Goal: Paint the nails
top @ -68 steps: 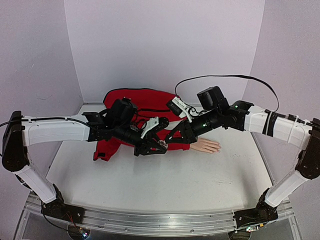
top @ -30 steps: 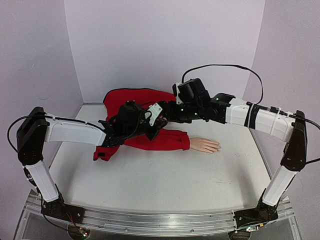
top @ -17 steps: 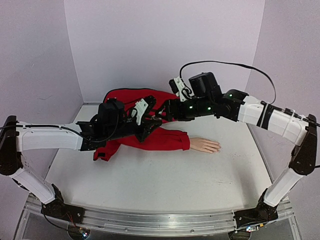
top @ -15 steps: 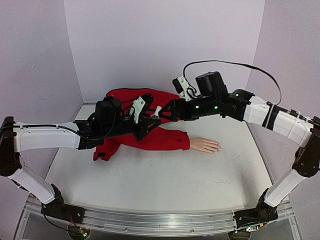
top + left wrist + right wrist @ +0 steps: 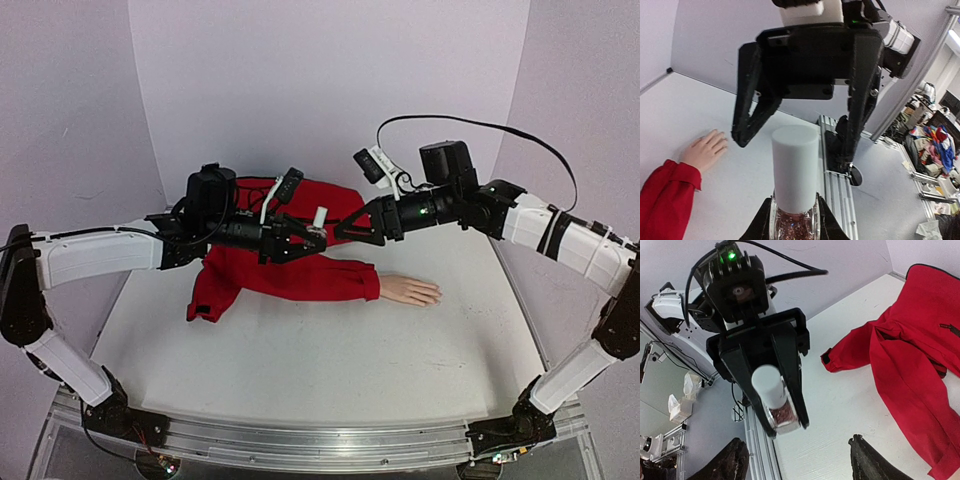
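My left gripper (image 5: 306, 238) is shut on a small glass bottle (image 5: 793, 224) of red glitter polish, held in the air over the red sleeve (image 5: 300, 275). Its white cap (image 5: 795, 167) is on and points up. That gripper is open, nothing between its fingers, a short gap from the cap (image 5: 319, 217). In the right wrist view the bottle (image 5: 775, 399) sits between the left fingers. The pale mannequin hand (image 5: 412, 291) lies flat on the table, right of and below both grippers. Its nails are too small to make out.
The red jacket (image 5: 285, 205) is spread at the back middle of the white table (image 5: 330, 370) under both arms. A black cable (image 5: 470, 125) loops above the right arm. Walls enclose the back and sides. A metal rail (image 5: 300, 445) runs along the near edge.
My right gripper has opened and drawn back to the right, off the bottle. My left gripper has kept hold of the bottle and its cap now points up.
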You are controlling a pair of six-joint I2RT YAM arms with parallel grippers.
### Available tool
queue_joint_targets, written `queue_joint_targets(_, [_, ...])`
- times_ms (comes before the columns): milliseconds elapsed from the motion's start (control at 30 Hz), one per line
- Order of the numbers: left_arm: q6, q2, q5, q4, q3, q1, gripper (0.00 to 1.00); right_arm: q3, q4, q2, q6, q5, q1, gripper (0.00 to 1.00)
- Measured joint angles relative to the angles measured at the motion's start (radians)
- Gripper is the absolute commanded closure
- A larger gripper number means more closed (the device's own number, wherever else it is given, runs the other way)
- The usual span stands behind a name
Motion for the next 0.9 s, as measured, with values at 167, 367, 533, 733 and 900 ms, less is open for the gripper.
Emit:
queue_joint_targets(167, [-0.031,0.036,0.124,-0.002,0.011,0.000,1.00,0.011,0.066,0.038,0.008,-0.075,0.000,0.33])
queue_joint_targets(367, [-0.049,0.051,0.187,-0.009,0.017,0.000,1.00,0.031,0.123,0.066,0.034,-0.169,0.000,0.48])
queue_joint_targets(533, [-0.051,0.051,0.202,-0.009,0.023,0.000,1.00,0.066,0.161,0.113,0.065,-0.235,0.000,0.64])
queue_joint_targets(733, [-0.051,0.054,0.204,-0.010,0.023,0.000,1.00,0.070,0.179,0.139,0.089,-0.279,0.000,0.85])
queue_joint_targets(900, [-0.051,0.058,0.202,-0.009,0.024,0.000,1.00,0.072,0.188,0.142,0.108,-0.299,-0.002,1.00])
